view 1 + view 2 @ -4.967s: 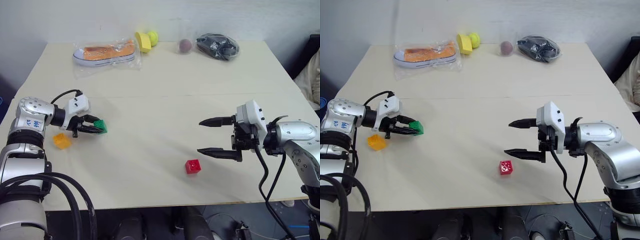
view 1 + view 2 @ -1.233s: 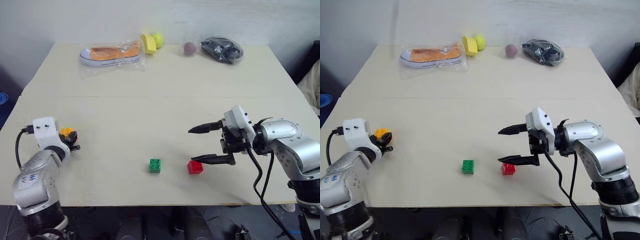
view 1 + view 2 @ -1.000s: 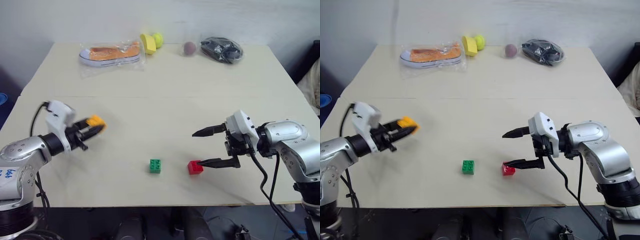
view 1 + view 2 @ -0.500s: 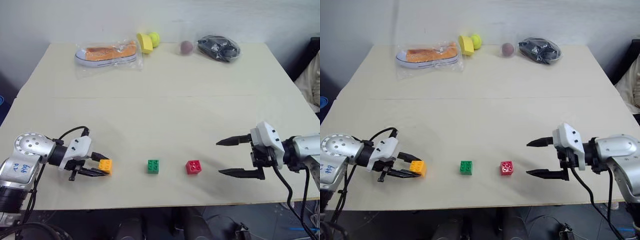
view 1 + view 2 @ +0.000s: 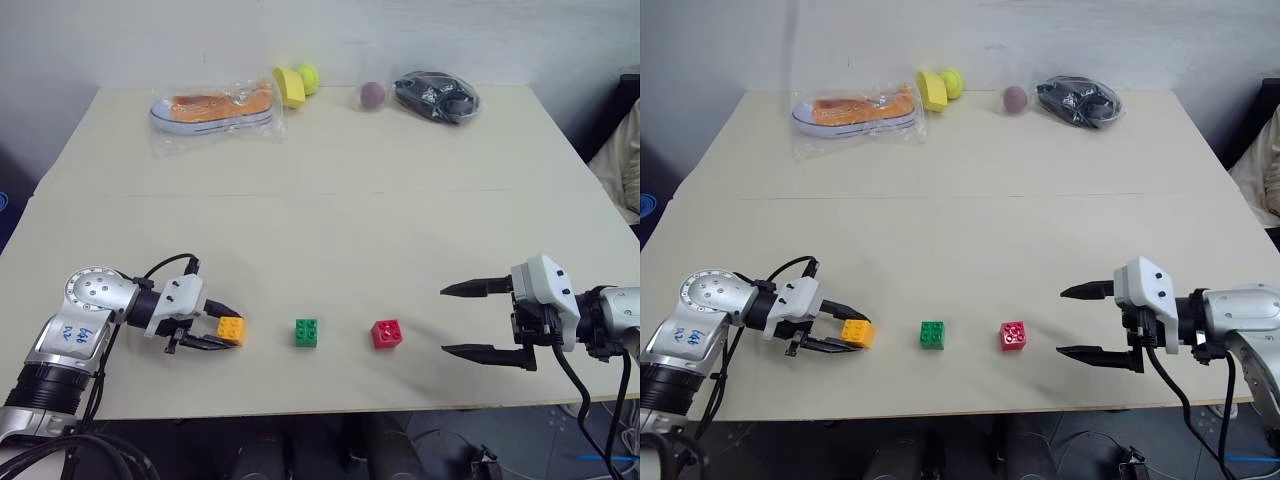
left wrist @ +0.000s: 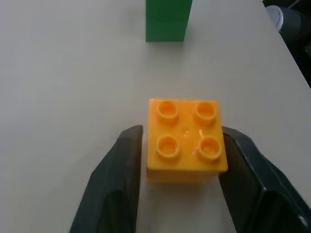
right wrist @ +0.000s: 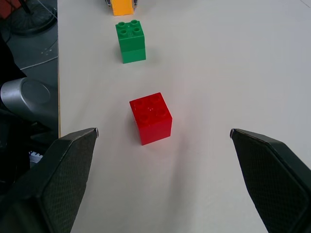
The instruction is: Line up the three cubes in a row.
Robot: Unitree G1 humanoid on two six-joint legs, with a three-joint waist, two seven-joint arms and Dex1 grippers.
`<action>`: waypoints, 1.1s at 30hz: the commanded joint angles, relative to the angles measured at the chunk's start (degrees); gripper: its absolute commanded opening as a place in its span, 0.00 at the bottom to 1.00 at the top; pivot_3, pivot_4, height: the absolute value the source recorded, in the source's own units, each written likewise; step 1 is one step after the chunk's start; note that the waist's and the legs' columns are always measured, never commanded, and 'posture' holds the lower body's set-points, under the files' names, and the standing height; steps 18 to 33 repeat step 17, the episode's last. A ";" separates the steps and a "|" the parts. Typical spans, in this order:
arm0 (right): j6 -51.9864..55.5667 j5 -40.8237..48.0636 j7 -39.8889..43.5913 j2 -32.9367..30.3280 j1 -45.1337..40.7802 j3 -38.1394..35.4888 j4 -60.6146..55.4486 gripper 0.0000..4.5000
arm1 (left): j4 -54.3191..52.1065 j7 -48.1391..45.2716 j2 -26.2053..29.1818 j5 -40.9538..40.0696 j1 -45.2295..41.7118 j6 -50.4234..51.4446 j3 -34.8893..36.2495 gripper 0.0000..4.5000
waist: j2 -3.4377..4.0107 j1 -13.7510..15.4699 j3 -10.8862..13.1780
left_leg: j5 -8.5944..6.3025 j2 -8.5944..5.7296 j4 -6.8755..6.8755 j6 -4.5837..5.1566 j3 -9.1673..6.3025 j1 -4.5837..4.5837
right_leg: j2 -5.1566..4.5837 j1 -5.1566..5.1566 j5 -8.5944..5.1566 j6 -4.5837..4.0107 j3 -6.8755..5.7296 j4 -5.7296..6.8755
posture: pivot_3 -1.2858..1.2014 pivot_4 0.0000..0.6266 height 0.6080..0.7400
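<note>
Three cubes stand in a row near the table's front edge: the orange-yellow cube (image 5: 232,330) on the left, the green cube (image 5: 307,332) in the middle, the red cube (image 5: 387,333) on the right. My left gripper (image 5: 222,331) lies low over the table with a finger on either side of the orange-yellow cube (image 6: 186,141), which rests on the tabletop. In the left wrist view a thin gap shows beside one finger (image 6: 127,160). My right gripper (image 5: 443,320) stands wide open to the right of the red cube (image 7: 151,118), a little apart from it and holding nothing.
Along the table's far edge lie an orange shoe in a clear bag (image 5: 212,104), a yellow block and a yellow-green ball (image 5: 295,81), a dark reddish ball (image 5: 372,94) and a black bundle in plastic (image 5: 435,93). A person's sleeve (image 5: 630,150) shows at the right edge.
My left gripper swung right and down with the orange-yellow cube, set it on the table left of the green cube, and its fingers have loosened. My right gripper drew back to the right from the red cube.
</note>
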 commanded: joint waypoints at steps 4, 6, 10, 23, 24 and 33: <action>-1.60 -0.10 1.39 -1.91 -1.57 -0.84 1.76 1.00 | -4.36 -0.80 3.97 -2.53 2.90 4.28 3.39 0.97 | 0.00 -0.04 0.00 | 0.00 0.03 0.00 0.00 -0.01 0.01 | 0.02 0.00 0.00 0.00 0.00 -0.01 | 0.52 0.24 1.00; -1.65 0.16 3.62 -3.43 -0.99 -1.83 3.47 1.00 | -6.80 -2.31 8.57 -6.18 4.95 9.62 8.29 0.99 | 0.00 -0.12 0.00 | 0.00 0.03 0.00 0.00 -0.01 -0.01 | 0.01 -0.01 0.00 0.00 0.00 -0.01 | 0.52 0.24 1.00; -2.51 1.50 9.95 -6.34 1.87 -3.66 6.74 1.00 | -14.52 -4.85 17.61 -12.91 13.05 20.32 20.90 0.99 | -0.05 -0.21 0.03 | 0.00 0.07 -0.07 -0.01 -0.05 0.01 | 0.03 0.00 0.00 0.00 -0.01 -0.11 | 0.52 0.24 1.00; -3.16 1.92 14.57 -6.47 -0.88 -1.39 13.30 1.00 | -23.65 -1.32 17.84 -17.27 23.27 27.90 32.48 0.99 | 0.09 -0.03 0.05 | 0.02 0.00 -0.06 0.04 -0.06 0.06 | -0.04 0.09 0.01 0.03 0.03 -0.12 | 0.52 0.24 1.00; -3.16 1.92 14.57 -6.47 -0.88 -1.39 13.30 1.00 | -23.65 -1.32 17.84 -17.27 23.27 27.90 32.48 0.99 | 0.09 -0.03 0.05 | 0.02 0.00 -0.06 0.04 -0.06 0.06 | -0.04 0.09 0.01 0.03 0.03 -0.12 | 0.52 0.24 1.00; -3.16 1.92 14.57 -6.47 -0.88 -1.39 13.30 1.00 | -23.65 -1.32 17.84 -17.27 23.27 27.90 32.48 0.99 | 0.09 -0.03 0.05 | 0.02 0.00 -0.06 0.04 -0.06 0.06 | -0.04 0.09 0.01 0.03 0.03 -0.12 | 0.52 0.24 1.00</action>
